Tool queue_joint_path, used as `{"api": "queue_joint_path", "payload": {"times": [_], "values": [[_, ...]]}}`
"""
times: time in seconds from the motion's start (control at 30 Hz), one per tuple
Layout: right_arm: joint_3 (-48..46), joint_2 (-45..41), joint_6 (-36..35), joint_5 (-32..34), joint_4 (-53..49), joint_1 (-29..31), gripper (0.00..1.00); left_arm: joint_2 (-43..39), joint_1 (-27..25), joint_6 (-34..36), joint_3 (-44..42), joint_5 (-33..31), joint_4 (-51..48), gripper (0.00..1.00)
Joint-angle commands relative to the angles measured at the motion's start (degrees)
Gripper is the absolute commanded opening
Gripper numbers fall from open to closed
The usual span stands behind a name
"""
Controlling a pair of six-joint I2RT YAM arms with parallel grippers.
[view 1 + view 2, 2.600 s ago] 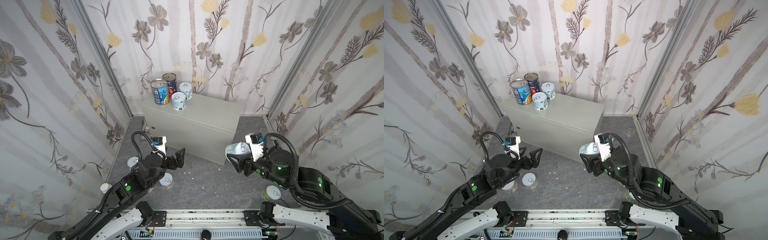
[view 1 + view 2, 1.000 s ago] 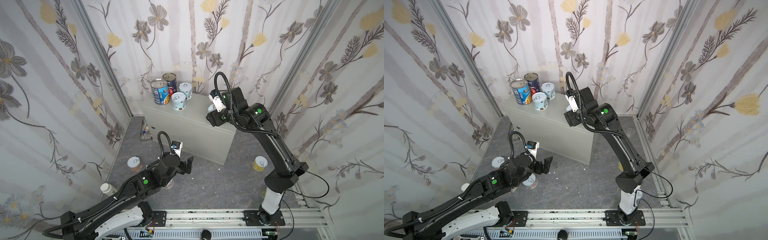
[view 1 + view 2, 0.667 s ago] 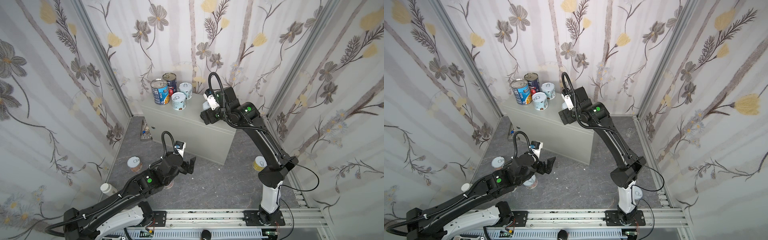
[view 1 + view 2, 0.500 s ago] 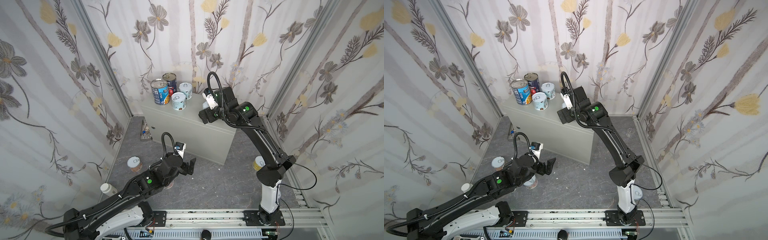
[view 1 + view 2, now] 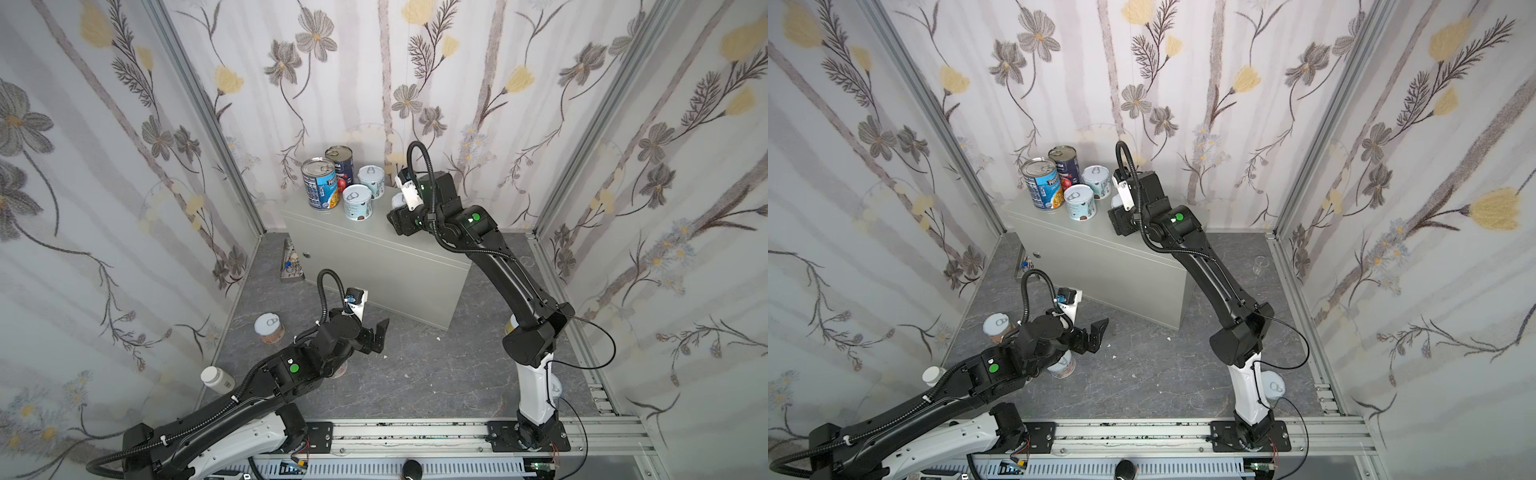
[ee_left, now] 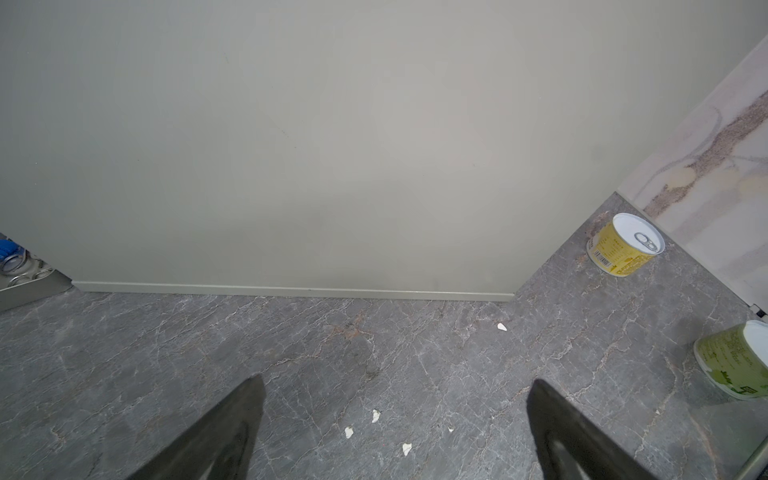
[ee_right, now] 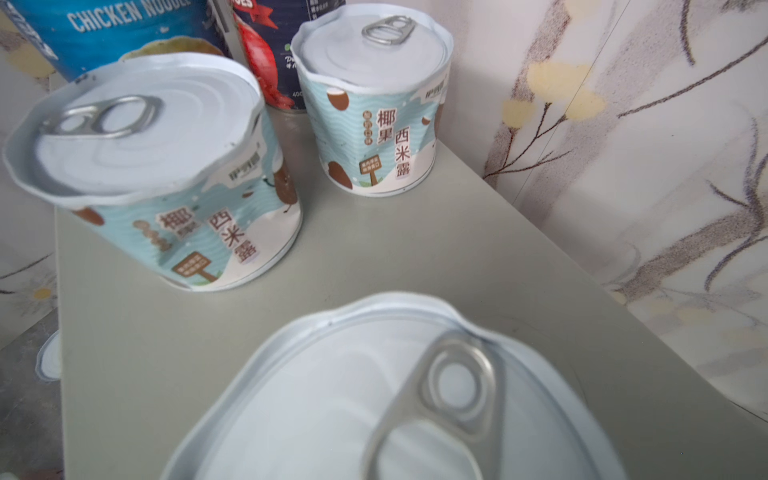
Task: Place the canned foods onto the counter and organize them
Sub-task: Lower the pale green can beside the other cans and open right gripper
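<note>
The left gripper is wide apart above the floor. A short can hides the right gripper (holding or not, can't tell).

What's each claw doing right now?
Left claw: open, empty, above the floor.
Right claw: closed on a short can, over the counter.

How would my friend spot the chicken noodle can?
Find the big grey counter against the flowery back wall; cans huddle at its left end. Two are tall. The chicken noodle can is the tall one with the bright blue label, in front of the navy-red can, next to the short pale cans.
</note>
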Motion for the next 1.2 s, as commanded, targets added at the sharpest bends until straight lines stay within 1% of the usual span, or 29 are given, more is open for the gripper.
{"api": "queue_joint_path", "payload": {"times": [0.0,0.13,0.43,0.5,0.67,0.73,0.9,1.17], "values": [[-0.2,2.2,-1.4,2.8,0.3,-0.7,0.66,-0.4,0.0,-1.3,-0.5,-0.2,2.2,1.00],[-0.2,3.6,-1.6,2.0,2.9,-1.9,0.64,-0.6,0.0,-1.5,-0.9,-0.3,2.3,1.00],[-0.2,5.4,-3.1,0.1,7.9,-3.2,0.65,0.2,0.0,-1.3,-1.2,-1.0,3.0,1.00],[-0.2,5.7,-3.2,-0.4,8.3,-3.5,0.68,0.4,0.0,-1.2,-1.4,-1.0,3.2,1.00],[-0.3,6.2,-3.6,-0.8,8.8,-3.5,0.82,0.9,0.0,-1.1,-1.5,-1.0,3.4,1.00],[-0.2,6.1,-3.7,-1.0,8.9,-3.5,0.86,0.9,0.0,-1.2,-1.5,-0.9,3.5,1.00],[-0.2,6.1,-4.0,-0.9,9.5,-3.6,0.91,0.1,0.0,-1.7,-1.7,-0.7,3.4,1.00],[-0.4,5.4,-4.0,-1.3,9.3,-3.6,0.92,-0.7,0.0,-2.4,-1.5,-0.5,3.2,1.00]]}}
